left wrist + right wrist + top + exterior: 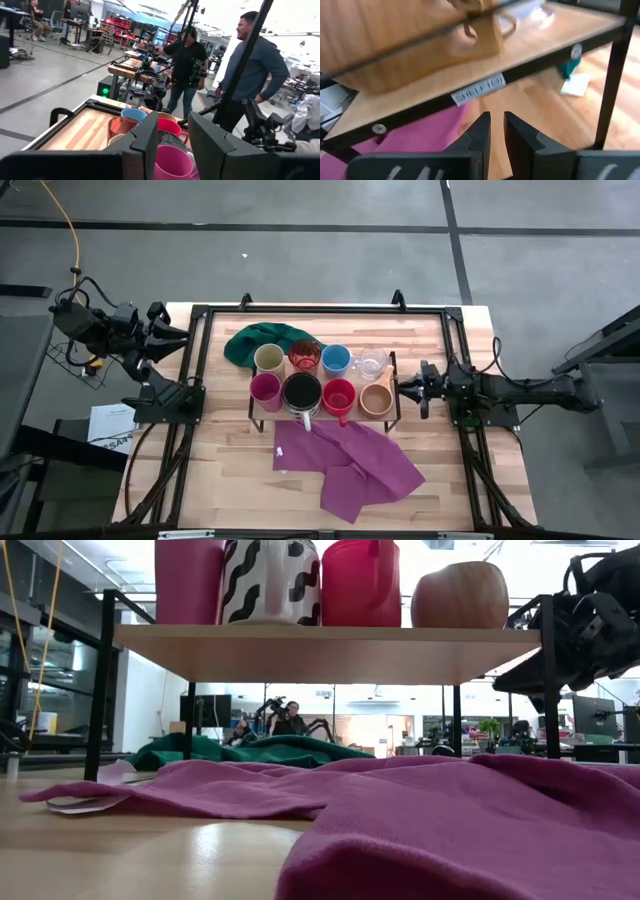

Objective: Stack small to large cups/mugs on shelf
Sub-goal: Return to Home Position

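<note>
Eight cups stand in two rows on the shelf (392, 385). In the far row are cream (268, 359), translucent red (304, 356), blue (335, 359) and clear glass (371, 364). In the near row are magenta (265, 388), the striped mug (301, 392), the red mug (339, 396) and the tan wooden cup (376, 400). My right gripper (415, 392) (497, 125) hovers just off the shelf's right end, below the board's edge (479, 90). Its fingers stand a little apart with nothing between them. My left gripper (179, 339) (172, 145) waits open, raised at the table's left edge and pointing at the cups.
A purple cloth (350, 465) lies crumpled on the table in front of the shelf and reaches under it (430, 132). A green cloth (262, 340) lies behind the shelf's left part. A black frame (200, 312) rims the table. People stand in the room beyond (250, 70).
</note>
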You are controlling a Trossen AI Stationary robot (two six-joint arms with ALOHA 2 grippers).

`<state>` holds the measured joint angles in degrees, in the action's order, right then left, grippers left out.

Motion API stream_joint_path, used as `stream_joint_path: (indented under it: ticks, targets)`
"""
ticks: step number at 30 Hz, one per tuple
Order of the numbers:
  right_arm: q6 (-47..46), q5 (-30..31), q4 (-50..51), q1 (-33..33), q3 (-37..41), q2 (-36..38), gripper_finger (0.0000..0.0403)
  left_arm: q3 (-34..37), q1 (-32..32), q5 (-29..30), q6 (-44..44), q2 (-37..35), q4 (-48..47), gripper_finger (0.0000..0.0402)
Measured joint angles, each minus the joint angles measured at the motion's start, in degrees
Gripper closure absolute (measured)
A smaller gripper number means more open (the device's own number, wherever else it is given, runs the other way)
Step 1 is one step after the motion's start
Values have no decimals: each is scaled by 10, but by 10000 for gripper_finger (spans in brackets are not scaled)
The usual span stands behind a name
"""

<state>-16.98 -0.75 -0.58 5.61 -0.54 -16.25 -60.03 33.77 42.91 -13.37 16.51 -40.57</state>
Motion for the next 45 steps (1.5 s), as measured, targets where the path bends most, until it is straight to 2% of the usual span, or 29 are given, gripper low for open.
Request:
stream_joint_path:
  ticks: [7, 19, 23, 25, 30, 35, 39, 45]
  targets:
    - [-30, -3, 1, -9, 0, -50, 357, 0, 0, -5, -3, 0, 3, 307]
    - [-55, -4, -2, -8, 0, -54, 357, 0, 0, -6, 1, 0, 5, 307]
    - [-55, -4, -2, -8, 0, -54, 357, 0, 0, 16, 39, 0, 23, 307]
    - [-55, -4, -2, -8, 0, -54, 357, 0, 0, 15, 85, 0, 62, 307]
    - [-55, -4, -2, -8, 0, -54, 357, 0, 0, -53, 248, -1, 183, 307]
    - [-55, -4, -2, -8, 0, -54, 357, -1, 0, -125, 366, -2, 238, 307]
    - [-55, -4, -2, -8, 0, -54, 357, -19, 0, -204, 425, -24, 242, 307]
    - [-55, -4, -2, -8, 0, -54, 357, -42, -1, -332, 467, -76, 243, 307]
